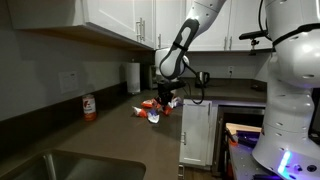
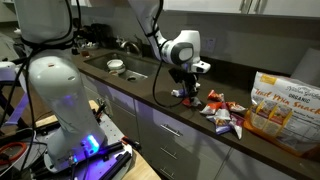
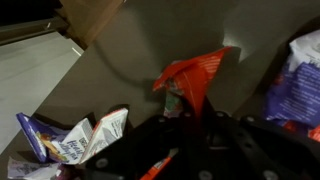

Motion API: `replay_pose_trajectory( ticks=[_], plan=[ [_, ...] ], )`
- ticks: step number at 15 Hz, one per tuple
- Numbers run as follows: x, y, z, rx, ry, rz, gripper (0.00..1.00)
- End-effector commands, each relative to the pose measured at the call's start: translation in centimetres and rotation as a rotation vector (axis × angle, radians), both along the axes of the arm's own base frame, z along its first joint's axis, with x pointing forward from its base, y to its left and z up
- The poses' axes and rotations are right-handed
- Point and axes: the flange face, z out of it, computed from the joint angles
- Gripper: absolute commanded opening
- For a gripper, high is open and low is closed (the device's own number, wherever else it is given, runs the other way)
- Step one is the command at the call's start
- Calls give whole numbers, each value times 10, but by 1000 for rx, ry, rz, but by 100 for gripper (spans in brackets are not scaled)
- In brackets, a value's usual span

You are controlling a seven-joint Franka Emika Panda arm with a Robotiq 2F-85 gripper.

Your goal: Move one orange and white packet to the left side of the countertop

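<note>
The pincer (image 3: 190, 122) is closed narrowly on a small, flat, crinkly orange and white packet (image 3: 194, 78). In the wrist view the packet stands up between the dark fingers, its crumpled upper end spread out above them.

In an exterior view the pincer (image 2: 189, 96) hangs low over the near edge of the long, dark grey-brown, matte table (image 2: 150, 85), with a bit of orange showing at its tip. I cannot tell whether the packet's lower end touches the table. Just to the right of the pincer lies a loose heap of small crinkly snack packets (image 2: 222, 116). Farther right, a large orange and white bag (image 2: 283, 105) with printed lettering stands near the edge. Well apart to the left, a steel sink (image 2: 140, 68) is set into the table, with a small, round, pale dish (image 2: 116, 67) in it.

In an exterior view from along the table, the pincer (image 1: 166, 100) is at the far end, right over the heap. An upright orange bottle (image 1: 89, 106) with a white label stands by the wall on the left. A white paper roll (image 1: 133, 77) stands farther back, and a corner of the sink is near left.

In the wrist view, blue and white packets (image 3: 75, 140) lie on the left of the held packet and a purple packet (image 3: 300, 85) on the right, both apart from it.
</note>
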Motion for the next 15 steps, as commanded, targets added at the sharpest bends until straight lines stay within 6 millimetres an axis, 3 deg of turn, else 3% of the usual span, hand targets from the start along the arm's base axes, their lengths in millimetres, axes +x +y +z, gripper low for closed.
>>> replay_pose_trajectory(
  ticks=[1,6,10,15],
  plan=[
    [-5,17,30,-2,12,33,3],
    [-8,50,76,24,20,87,2],
    [4,90,106,32,-52,168,2],
    [26,150,104,29,-137,300,2]
  ],
)
